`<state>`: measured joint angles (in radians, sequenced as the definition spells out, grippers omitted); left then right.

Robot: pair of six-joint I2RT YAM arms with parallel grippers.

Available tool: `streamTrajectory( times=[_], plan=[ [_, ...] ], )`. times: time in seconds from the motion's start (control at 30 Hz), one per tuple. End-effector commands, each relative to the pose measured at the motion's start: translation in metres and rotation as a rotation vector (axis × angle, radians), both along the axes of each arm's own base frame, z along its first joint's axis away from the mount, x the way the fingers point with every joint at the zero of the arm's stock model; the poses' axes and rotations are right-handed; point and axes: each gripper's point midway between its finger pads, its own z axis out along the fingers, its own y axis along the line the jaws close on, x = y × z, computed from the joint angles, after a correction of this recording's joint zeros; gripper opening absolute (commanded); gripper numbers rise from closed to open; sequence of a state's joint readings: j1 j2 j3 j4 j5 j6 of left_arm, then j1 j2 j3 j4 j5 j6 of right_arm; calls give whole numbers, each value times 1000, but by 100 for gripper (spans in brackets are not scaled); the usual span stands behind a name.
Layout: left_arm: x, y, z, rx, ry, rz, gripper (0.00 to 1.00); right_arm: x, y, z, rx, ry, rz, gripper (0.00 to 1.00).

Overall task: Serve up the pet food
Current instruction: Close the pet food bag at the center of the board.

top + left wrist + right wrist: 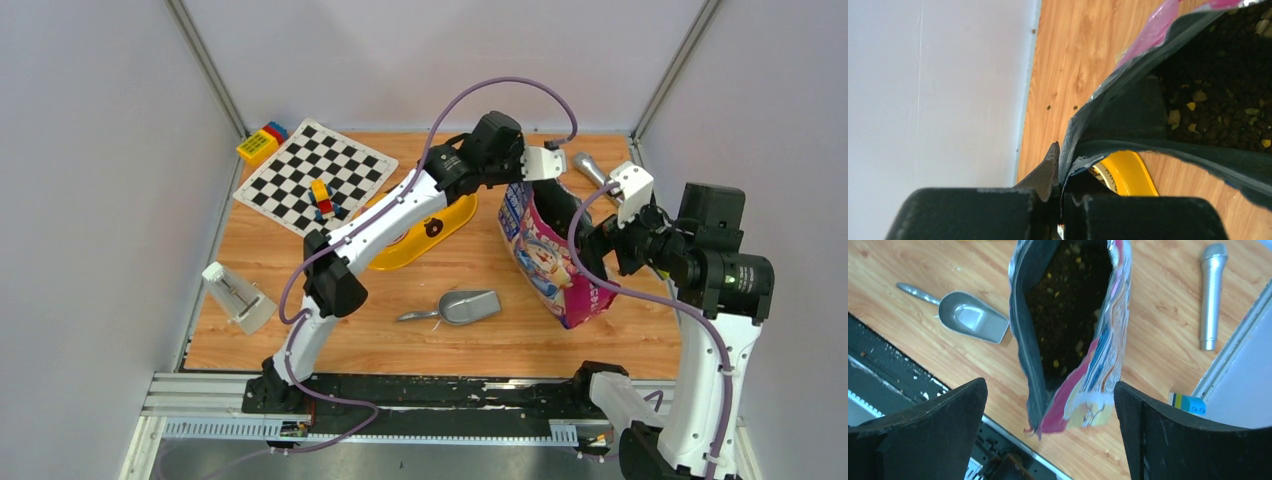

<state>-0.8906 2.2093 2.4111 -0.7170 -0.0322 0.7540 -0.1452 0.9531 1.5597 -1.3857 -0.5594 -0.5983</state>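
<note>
From wrist views, kibble (1068, 305) shows; left gripper (1062, 165) pinches bag (1103, 360); right gripper (1049, 385) gapes.

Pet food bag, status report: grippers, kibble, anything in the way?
Left gripper shut on bag rim. Right gripper open by bag mouth, holding nothing. Kibble inside the open bag. Scoop on table, apart from bag.

No text, label, brand or number can be read; the print on the pet food bag (546, 262) is too blurred.
</note>
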Motion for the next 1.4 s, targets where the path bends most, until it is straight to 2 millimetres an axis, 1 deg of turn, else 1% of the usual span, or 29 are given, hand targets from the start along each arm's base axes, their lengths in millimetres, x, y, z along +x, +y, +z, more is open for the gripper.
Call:
streamTrajectory(
  times=[0.0,0.03,0.07,0.1,0.13,0.2,0.3,0.37,0.4,0.47,0.5,0.6,0.7,0.77,0.93,1.03,1.13,1.23,1.3,1.33,1.37],
  plan=[
    [39,60,115,-178,-229,279,0,-25,5,8,-40,4,74,100],
    [40,61,120,-188,-239,288,0,-27,7,15,-28,-4,73,100],
    [42,59,118,-187,-241,292,0,-28,9,19,-17,-11,75,100],
    [43,57,116,-185,-243,292,0,-30,12,19,-6,-13,86,100],
    [44,56,116,-188,-245,292,0,-31,14,15,2,-3,98,100],
    [45,54,112,-186,-238,292,0,-26,13,-4,5,47,98,98],
    [46,53,105,-183,-222,295,0,-5,1,-35,-3,94,29,92],
    [45,52,103,-188,-214,298,0,9,-8,-47,-24,84,-21,89],
    [45,51,103,-192,-208,296,0,18,-15,-49,-44,61,-61,87],
    [43,49,102,-196,-201,290,0,34,-30,-48,-90,2,-128,85],
    [42,48,101,-198,-198,286,0,40,-33,-45,-102,-31,-143,84],
    [41,45,98,-199,-189,279,0,49,-30,-32,-81,-90,-132,81],
    [40,42,96,-199,-183,278,0,51,-20,-21,-37,-103,-101,74],
    [40,41,93,-196,-180,279,0,51,-16,-18,-20,-108,-79,70],
    [42,42,91,-192,-182,291,0,48,-7,-18,6,-95,-40,64],
    [43,41,88,-190,-175,300,0,45,-1,-17,20,-87,-19,63],
    [45,41,83,-179,-170,306,0,47,-2,-21,8,-69,-31,59],
    [46,43,79,-168,-170,318,0,52,-5,-28,-13,-49,-65,51],
    [46,44,78,-163,-170,323,0,53,-7,-30,-32,-49,-81,43],
    [47,45,78,-159,-169,326,0,54,-8,-29,-48,-56,-96,38],
    [47,46,77,-156,-171,332,0,56,-12,-29,-71,-64,-119,26]
  ],
)
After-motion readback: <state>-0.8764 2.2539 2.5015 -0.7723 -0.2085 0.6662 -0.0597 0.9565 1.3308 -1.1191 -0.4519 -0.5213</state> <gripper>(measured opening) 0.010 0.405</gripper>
